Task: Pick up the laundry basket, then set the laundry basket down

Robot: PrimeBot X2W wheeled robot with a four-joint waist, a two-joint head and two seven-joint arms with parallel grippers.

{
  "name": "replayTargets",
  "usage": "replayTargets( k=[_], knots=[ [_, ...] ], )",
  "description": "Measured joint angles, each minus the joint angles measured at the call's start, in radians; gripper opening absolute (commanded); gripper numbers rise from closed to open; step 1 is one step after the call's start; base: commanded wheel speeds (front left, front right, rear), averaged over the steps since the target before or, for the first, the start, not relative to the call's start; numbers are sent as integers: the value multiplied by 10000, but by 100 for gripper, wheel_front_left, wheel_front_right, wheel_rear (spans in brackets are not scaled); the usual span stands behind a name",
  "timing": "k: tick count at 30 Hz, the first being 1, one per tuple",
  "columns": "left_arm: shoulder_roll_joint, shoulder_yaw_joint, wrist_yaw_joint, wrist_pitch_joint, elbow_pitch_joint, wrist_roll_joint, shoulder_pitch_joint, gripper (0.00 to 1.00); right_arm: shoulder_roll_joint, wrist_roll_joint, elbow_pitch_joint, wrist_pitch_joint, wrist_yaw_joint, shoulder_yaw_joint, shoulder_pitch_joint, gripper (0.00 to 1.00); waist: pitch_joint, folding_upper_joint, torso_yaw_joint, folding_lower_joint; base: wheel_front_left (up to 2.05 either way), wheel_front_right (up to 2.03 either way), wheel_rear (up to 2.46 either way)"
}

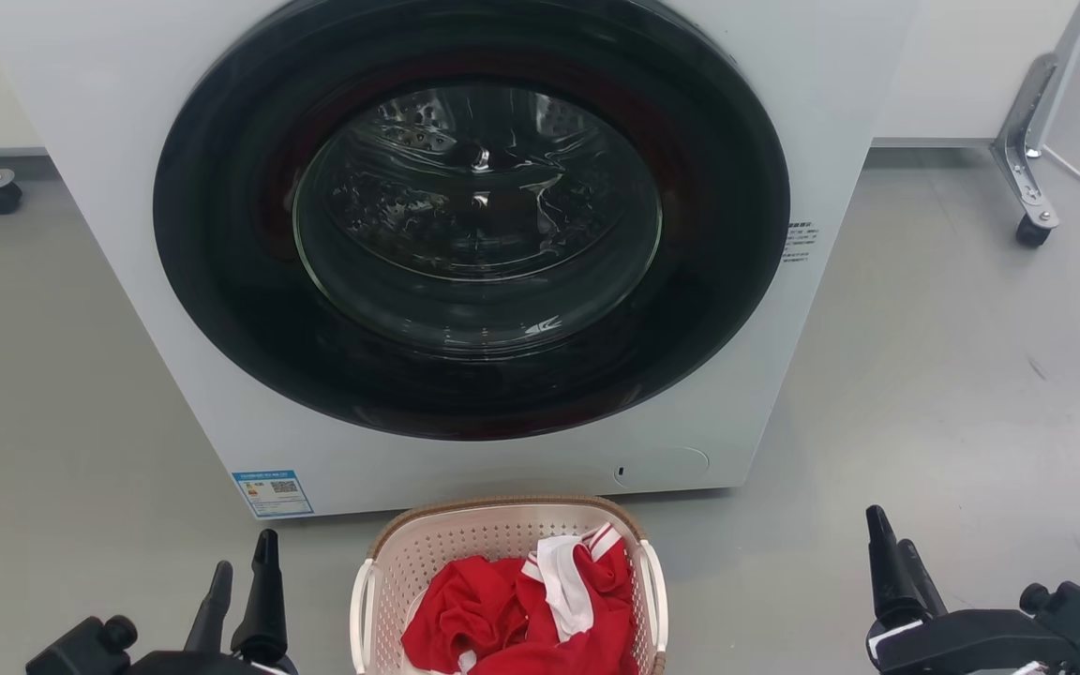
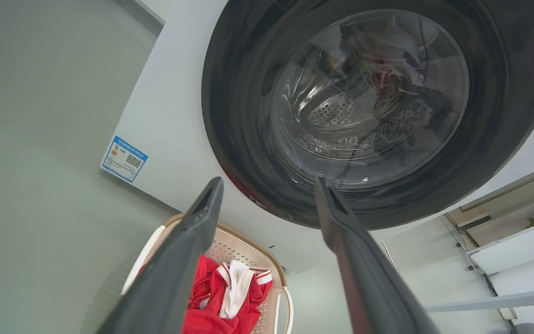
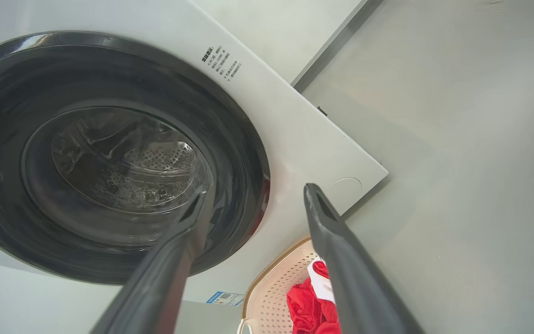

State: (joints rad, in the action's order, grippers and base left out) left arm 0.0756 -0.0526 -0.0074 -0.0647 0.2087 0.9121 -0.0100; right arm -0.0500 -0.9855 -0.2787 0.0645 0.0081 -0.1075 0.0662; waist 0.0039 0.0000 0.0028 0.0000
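We see the laundry basket (image 1: 465,548) on the floor (image 1: 924,375) between our left gripper (image 1: 245,558) and right gripper (image 1: 889,534), both spread wide, empty.

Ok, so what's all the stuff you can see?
basket: one, cream with brown rim, on the floor
clothes: one heap, red and white, in the basket
washing machine: one, white with dark round door, behind the basket
sticker: one, blue, machine's lower left corner
wheels: two, black, floor's far left and far right
left gripper: one, dark, open, left of basket
right gripper: one, dark, open, right of basket
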Motion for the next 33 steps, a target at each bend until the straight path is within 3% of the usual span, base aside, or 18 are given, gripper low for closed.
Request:
replayTargets(
  k=[33],
  knots=[
    [238,-669,807,-1231,-640,-5152,-605,100,-31,4669,477,1225,-713,-1080,-116,100,-57,1,-10,0,0,0,0]
  ],
)
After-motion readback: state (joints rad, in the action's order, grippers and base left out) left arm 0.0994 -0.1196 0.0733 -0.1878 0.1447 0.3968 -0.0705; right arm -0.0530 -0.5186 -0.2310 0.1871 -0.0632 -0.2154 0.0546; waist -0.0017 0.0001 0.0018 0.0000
